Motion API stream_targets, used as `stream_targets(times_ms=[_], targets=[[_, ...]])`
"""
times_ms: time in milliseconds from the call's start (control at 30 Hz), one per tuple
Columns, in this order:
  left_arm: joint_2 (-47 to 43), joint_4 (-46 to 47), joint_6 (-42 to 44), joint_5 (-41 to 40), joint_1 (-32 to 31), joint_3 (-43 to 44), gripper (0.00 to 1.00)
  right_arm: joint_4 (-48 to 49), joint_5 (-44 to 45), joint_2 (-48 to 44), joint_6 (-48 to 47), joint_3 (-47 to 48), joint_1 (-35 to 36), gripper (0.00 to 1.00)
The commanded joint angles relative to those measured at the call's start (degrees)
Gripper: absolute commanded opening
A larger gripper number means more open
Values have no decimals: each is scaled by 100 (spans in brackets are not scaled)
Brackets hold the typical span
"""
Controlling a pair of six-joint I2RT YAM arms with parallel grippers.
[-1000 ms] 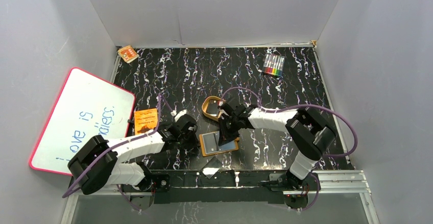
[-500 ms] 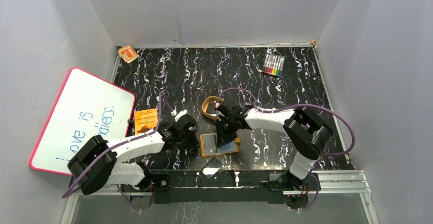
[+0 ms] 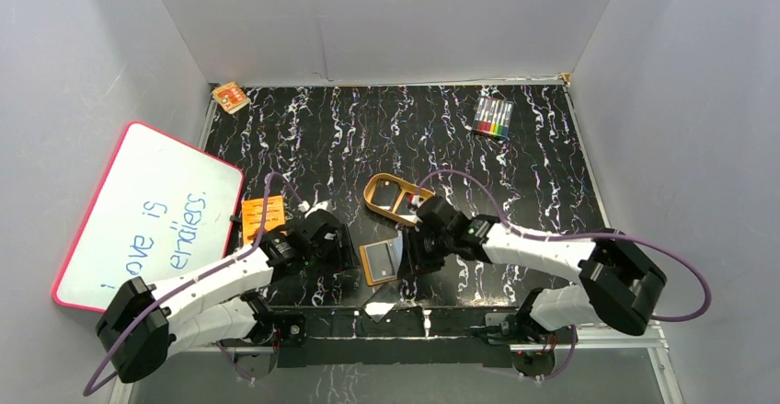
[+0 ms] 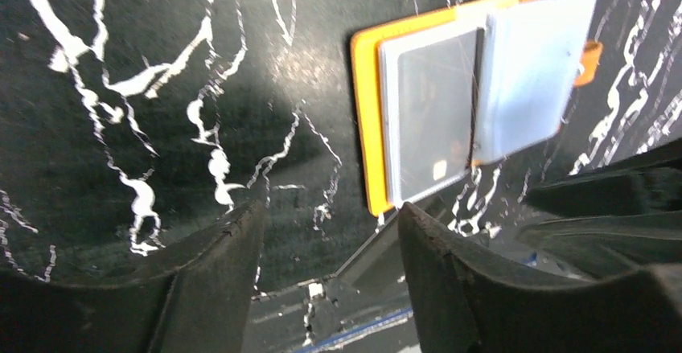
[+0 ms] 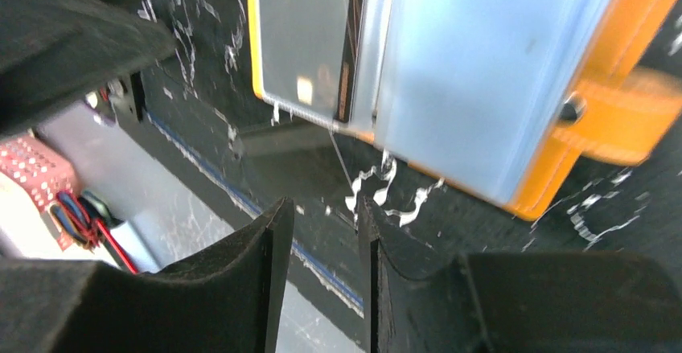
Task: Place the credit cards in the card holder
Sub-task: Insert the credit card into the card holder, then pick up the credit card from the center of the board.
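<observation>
Your card holder (image 3: 379,261) lies open on the counter (image 3: 552,165), close to the near edge and about midway between its left and right edges. It sits between the 2 arms. The left gripper (image 3: 337,249) is just beside the holder's left side and the right gripper (image 3: 420,252) is against its right side.

From the left wrist, the left gripper (image 4: 326,236) has its fingers (image 4: 213,281) spread wide with only bare counter between them. The card holder (image 4: 366,128) lies past the fingertips and off to the right, apart from both of them. Its pale sleeves are fanned out, and 1 sleeved card (image 4: 430,108) shows through the sleeve on top.

From the right wrist, the right gripper (image 5: 326,220) has its fingers (image 5: 265,281) parted by a narrow gap and is gripping nothing. The card holder (image 5: 482,71) lies just beyond the tips, its snap tab pointing right, and the sleeved card (image 5: 306,31) shows on the left. A thin pale line runs from the holder's edge toward the gap; you cannot tell what it is.

1 loose card (image 3: 380,309) lies at the very near edge of the counter, in front of the holder and apart from both sets of fingers.
</observation>
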Motion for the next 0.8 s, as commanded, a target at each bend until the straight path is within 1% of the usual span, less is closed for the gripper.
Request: stream_targets(times_ms=[0,67,133,267,367,500,600,767], targets=[[-389,-143,173,897,-119,-205,63,1119,49,-502,973,-710,529,45],[-609,-17,152,1131,-179,-411,68,1414,158,-636,1237,-947,735,45],[-850,179,129,1414,-213,-651,70,1776,272,-731,1454,-1122,920,47],[-1200,624,1,1771,-238,-1017,70,2377,387,-802,1973,-1475,1128,52],[-1253,883,-93,1763,-248,-1194,67,2773,572,-718,2479,-1665,1291,55],[-929,1249,-145,1680,-247,-1309,60,3236,1054,-578,3325,-1913,1586,57],[-741,1383,-293,1473,-250,-1332,51,3335,1557,-528,3911,-2012,1890,58],[-901,1378,-554,1096,-252,-1473,38,3326,2284,-370,4788,-2064,2412,59]])
